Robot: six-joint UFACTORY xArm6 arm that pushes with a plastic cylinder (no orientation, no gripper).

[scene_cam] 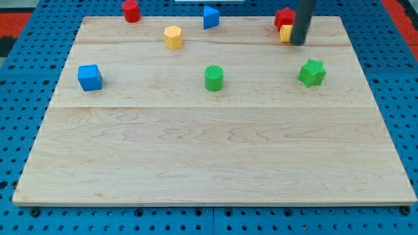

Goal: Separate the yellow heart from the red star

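Observation:
The red star [283, 17] sits near the board's top right edge. The yellow heart [285, 34] lies just below it, touching it, and is partly hidden by my rod. My tip [298, 43] rests on the board at the yellow heart's right side, right against it.
A red cylinder [131, 10] is at the top left, a blue triangular block [209, 17] at the top middle, a yellow hexagon [173, 37] below them. A blue cube [89, 77] is at the left, a green cylinder [213, 78] mid-board, a green star [312, 72] at the right. The wooden board [215, 163] lies on a blue pegboard.

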